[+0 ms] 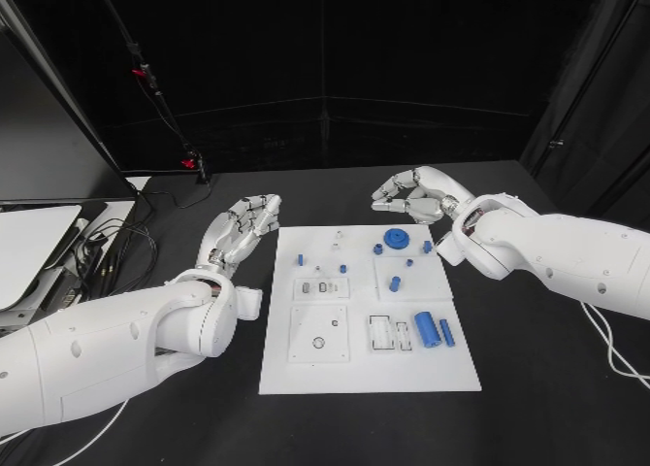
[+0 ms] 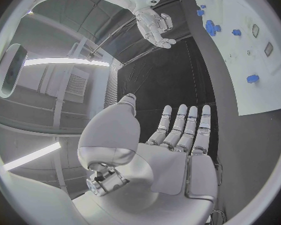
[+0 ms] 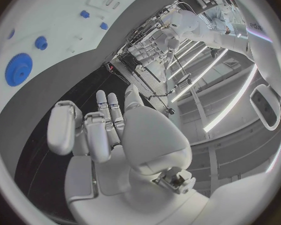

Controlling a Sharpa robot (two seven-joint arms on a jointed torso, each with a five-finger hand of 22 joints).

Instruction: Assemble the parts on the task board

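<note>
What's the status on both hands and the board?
Left hand open, fingers straight. Right hand open, fingers curled. Both off the white task board. Small blue parts untouched. Nothing blocking.

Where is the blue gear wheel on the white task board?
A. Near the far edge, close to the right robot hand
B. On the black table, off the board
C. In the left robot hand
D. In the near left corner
A: the blue gear wheel lies near the far edge of the task board, just below the right robot hand, which holds nothing.
</note>
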